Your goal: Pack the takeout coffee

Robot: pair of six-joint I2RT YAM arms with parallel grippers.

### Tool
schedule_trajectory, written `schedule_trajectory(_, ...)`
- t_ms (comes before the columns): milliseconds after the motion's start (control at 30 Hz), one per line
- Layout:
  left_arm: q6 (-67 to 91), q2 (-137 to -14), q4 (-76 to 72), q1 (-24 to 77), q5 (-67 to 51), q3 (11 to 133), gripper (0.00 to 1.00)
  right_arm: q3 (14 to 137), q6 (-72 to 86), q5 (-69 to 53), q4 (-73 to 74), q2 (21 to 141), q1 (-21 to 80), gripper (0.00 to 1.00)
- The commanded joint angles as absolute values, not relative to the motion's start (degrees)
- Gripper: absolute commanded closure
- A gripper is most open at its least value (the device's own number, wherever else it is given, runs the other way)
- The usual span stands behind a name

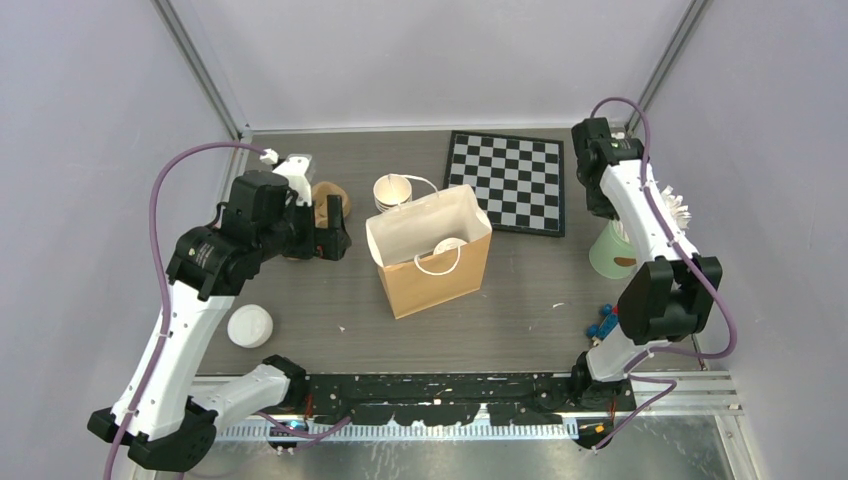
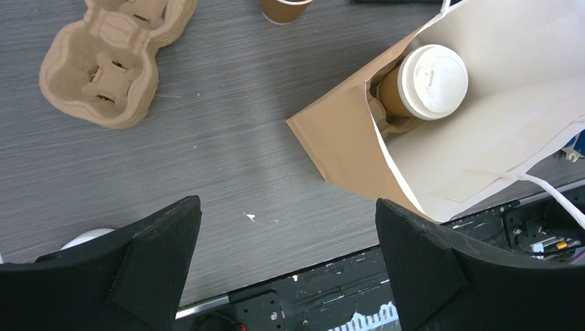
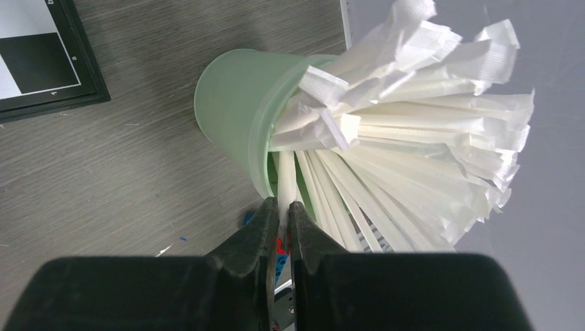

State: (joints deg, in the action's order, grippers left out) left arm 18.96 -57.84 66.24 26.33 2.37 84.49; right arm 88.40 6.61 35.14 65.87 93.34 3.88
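Observation:
The takeout coffee point(image 2: 432, 81), a tan cup with a white lid, stands inside the open brown paper bag point(image 1: 430, 270) in a pulp holder; from above only its lid point(image 1: 449, 245) shows. My left gripper point(image 2: 288, 207) hangs open and empty over bare table left of the bag point(image 2: 345, 138), and in the top view it point(image 1: 338, 228) is beside the bag's left side. My right gripper point(image 3: 283, 205) is shut on one wrapped straw point(image 3: 285, 176) that sticks out of the green cup point(image 3: 234, 110) at the right edge of the table.
A pulp cup carrier point(image 2: 110, 62) lies behind my left gripper. Lidless tan cups point(image 1: 393, 192) stand behind the bag, with a chessboard point(image 1: 507, 182) to their right. A loose white lid point(image 1: 249, 325) lies at front left. Small blue pieces point(image 1: 603, 325) sit by the right arm's base.

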Motion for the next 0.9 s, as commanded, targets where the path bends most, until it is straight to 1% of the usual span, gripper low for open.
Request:
schedule_trajectory(0, 17.69, -57.48, 64.02, 26.10, 3.48, 84.56, 0.00, 92.81, 8.39, 35.29, 69.28, 88.10, 3.64, 0.86)
schedule_trajectory(167, 17.45, -58.23, 63.57, 26.17, 4.00, 84.76, 0.00, 95.46, 10.07, 33.89, 73.03, 85.79, 3.78, 0.87)
schedule_trajectory(333, 17.71, -58.57, 63.46, 26.45, 3.52, 84.61, 0.00, 100.92, 11.21, 33.37, 78.88, 84.58, 3.92, 0.87)
schedule_trajectory(567, 18.51, -59.10, 63.33, 26.72, 3.15, 84.02, 0.00, 114.75, 12.85, 33.51, 88.51, 84.17, 3.90, 0.87)
schedule_trajectory(867, 19.33, -60.21, 61.97, 27.33, 2.34, 83.39, 0.00, 128.26, 14.73, 34.04, 96.58, 84.59, 3.95, 0.87)
